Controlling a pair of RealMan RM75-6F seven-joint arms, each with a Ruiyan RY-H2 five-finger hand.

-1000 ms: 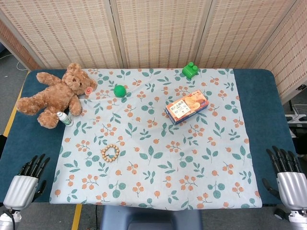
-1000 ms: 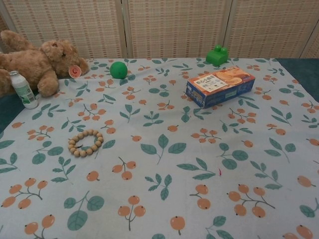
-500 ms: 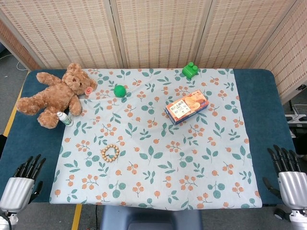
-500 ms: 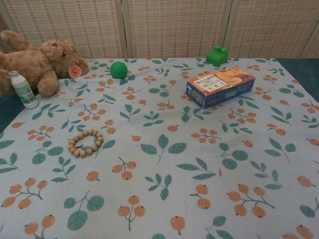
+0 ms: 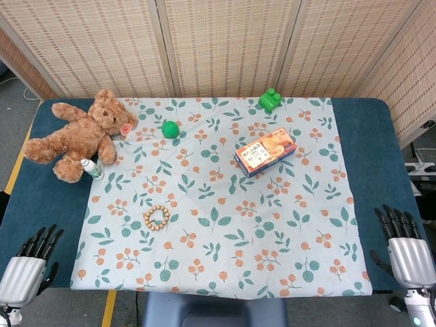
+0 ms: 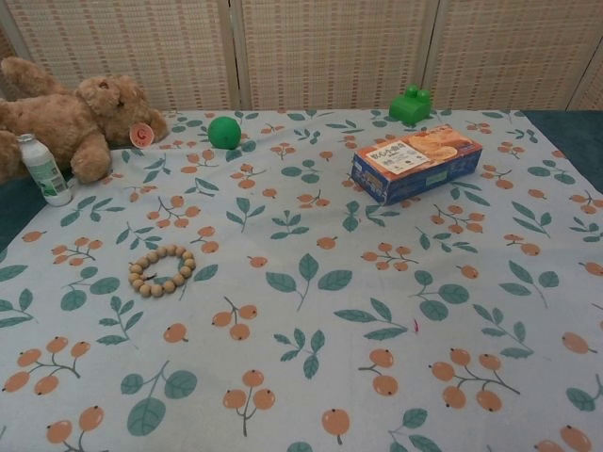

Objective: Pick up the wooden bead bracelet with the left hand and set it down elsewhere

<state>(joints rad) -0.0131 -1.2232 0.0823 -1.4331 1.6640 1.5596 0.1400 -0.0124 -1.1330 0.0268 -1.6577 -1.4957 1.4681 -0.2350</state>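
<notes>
- Nothing of the task is done yet: the bracelet (image 5: 156, 217) lies flat on the patterned cloth (image 5: 272, 231), untouched, and the whole pick-up and set-down is left to you.
- Your left hand (image 5: 26, 268) sits off the near-left corner of the counter (image 5: 41, 197), past the cloth's edge, holding nothing; its fingers are straight, slightly apart, and point toward 12 o'clock.
- Your right hand (image 5: 406, 248) sits at the near-right corner, likewise empty with fingers extended. It has no part in this task, so leave it there.
- The bracelet lies at about 1 to 2 o'clock from your left hand and well apart from it, with a stretch of bare blue counter and the cloth's left margin between them.
- In the chest view the bracelet (image 6: 162, 269) shows as a closed ring of beads on the left side of the cloth; neither hand appears in that view.
- Near the bracelet: a small bottle (image 5: 90, 168) and a teddy bear (image 5: 76, 133) at about 10 to 11 o'clock from it, and a green ball (image 5: 170, 129) toward 12 o'clock. None touches it, so I judge your approach from the near-left to be open.
- For the set-down, the bare cloth at 3 to 5 o'clock of the bracelet looks like a free place.
</notes>
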